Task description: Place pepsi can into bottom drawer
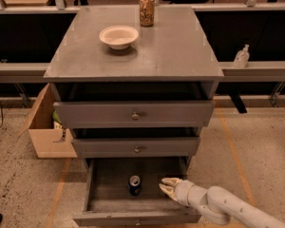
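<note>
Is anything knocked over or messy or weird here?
No, nothing looks odd. The pepsi can stands upright inside the open bottom drawer, with the claw just beside it, not touching. On the cabinet top, the bowl and the tan can both sit upright, and nothing is spilled.

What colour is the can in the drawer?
Dark blue, camera view; pincer beside can.
</note>
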`<move>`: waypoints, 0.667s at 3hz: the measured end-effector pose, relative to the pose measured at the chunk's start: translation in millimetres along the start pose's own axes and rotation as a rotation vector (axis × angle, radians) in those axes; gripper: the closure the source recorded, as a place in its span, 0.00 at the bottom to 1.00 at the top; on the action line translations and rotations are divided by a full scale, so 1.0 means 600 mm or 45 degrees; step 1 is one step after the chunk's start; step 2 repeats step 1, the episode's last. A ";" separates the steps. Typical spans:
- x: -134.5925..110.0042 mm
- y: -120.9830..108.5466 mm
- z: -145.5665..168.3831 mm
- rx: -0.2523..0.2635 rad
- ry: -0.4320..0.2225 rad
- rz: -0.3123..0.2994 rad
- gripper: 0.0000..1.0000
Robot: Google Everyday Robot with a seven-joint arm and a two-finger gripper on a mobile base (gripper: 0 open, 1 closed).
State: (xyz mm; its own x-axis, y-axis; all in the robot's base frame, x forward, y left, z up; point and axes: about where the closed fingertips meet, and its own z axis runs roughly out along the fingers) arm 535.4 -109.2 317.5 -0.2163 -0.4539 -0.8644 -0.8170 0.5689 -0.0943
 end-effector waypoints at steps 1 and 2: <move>0.005 -0.001 -0.007 0.009 0.003 0.007 0.66; 0.005 -0.001 -0.007 0.009 0.003 0.007 0.66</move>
